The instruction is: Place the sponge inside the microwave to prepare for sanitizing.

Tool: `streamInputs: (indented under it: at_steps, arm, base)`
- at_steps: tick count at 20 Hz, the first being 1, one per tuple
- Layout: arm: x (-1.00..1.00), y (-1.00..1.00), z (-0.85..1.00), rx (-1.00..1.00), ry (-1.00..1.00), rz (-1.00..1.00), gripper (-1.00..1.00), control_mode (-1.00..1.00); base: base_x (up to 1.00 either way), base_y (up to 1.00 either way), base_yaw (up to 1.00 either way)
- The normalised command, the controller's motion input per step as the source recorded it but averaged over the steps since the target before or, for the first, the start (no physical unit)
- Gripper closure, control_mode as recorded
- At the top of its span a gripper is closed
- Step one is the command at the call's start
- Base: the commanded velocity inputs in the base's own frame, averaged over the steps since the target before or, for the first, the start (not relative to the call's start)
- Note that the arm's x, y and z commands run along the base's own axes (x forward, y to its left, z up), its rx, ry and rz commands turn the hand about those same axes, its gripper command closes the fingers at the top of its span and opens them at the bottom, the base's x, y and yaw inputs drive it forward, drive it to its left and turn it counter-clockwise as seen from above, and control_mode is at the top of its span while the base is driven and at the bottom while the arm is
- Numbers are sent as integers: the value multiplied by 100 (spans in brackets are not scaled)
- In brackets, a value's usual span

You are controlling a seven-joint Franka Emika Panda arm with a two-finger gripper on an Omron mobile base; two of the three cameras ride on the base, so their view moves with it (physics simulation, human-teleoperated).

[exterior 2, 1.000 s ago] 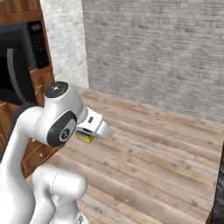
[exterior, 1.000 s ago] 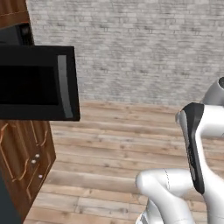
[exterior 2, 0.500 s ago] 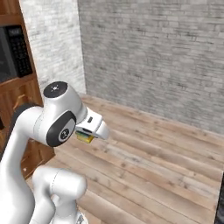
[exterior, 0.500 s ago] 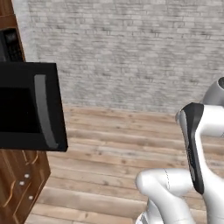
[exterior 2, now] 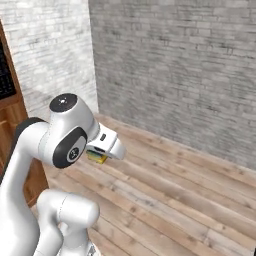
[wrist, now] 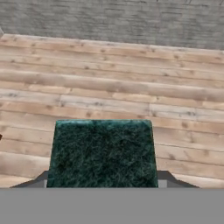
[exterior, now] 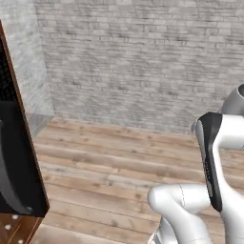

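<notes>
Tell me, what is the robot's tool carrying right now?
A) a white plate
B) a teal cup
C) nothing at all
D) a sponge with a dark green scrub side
D: the hand view shows the sponge with its dark green scrub layer sitting between the fingers of the tool, above the wooden floor, and the right base view shows its yellow body tucked under the hand.
</notes>
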Motion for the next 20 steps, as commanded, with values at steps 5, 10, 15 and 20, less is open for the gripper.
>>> streamInputs:
  at_steps: [5,10,15,20]
  arm:
    - [0,0,0,0,0,0,100,100]
    - [0,0,0,0,0,0,100,100]
    - [0,0,0,0,0,0,100,100]
    - [0,0,0,0,0,0,100,100]
  base:
    - [61,-47,21]
    - [49,-18,36]
    - [42,-24,42]
    - [45,-14,45]
